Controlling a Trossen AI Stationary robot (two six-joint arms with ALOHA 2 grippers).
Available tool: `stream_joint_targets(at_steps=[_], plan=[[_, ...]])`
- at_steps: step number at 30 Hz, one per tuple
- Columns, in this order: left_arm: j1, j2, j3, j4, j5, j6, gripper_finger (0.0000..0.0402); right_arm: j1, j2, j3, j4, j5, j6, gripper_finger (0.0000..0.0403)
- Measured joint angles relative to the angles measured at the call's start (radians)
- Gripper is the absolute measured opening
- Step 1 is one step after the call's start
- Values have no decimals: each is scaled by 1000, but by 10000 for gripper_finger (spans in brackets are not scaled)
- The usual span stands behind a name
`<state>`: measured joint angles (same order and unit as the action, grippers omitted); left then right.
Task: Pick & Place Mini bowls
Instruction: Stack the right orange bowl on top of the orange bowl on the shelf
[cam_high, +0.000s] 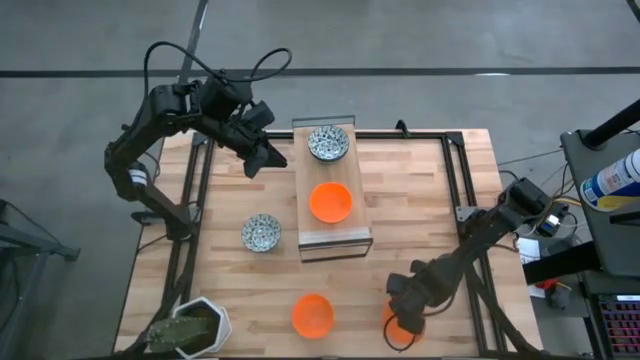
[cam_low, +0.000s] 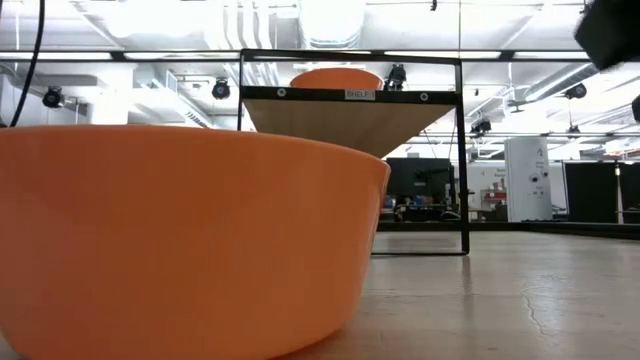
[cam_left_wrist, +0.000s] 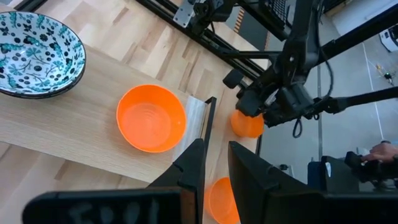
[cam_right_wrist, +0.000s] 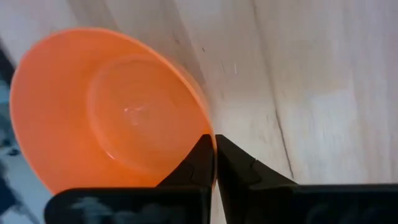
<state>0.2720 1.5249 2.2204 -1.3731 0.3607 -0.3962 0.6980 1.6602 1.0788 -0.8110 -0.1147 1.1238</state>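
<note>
orange bowl near the table's front edge mostly hidden beneath the right gripper, potted plant cut off at the frame edge, nearest orange bowl cropped in low view

- The table is showing pale wood, matt, with fine grain lines.
- The orange bowls are looking like smooth plastic, catching a soft gloss.
- The blue-patterned bowls are shining like glazed ceramic.
- The shelf is showing a light wooden board in a thin dark frame.
- The right gripper is looking matt black, like hard plastic.
- The frame rails are looking like dark metal.
</note>
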Motion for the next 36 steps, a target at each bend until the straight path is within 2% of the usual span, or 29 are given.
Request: stream_joint_targets(at_steps=[14,18,26,36], plan=[[1,0,0,-10,0,27,62,-147,-357,15,-160,7,180,9],[0,0,0,-23,0,35,62,-206,-416,34,-209,9,216,9],[0,0,0,-59,-2,41,62,-341,-416,180,-313,16,138,8],[0,0,0,-60,-3,82,62,-570,-273,489,-573,13,-58,8]])
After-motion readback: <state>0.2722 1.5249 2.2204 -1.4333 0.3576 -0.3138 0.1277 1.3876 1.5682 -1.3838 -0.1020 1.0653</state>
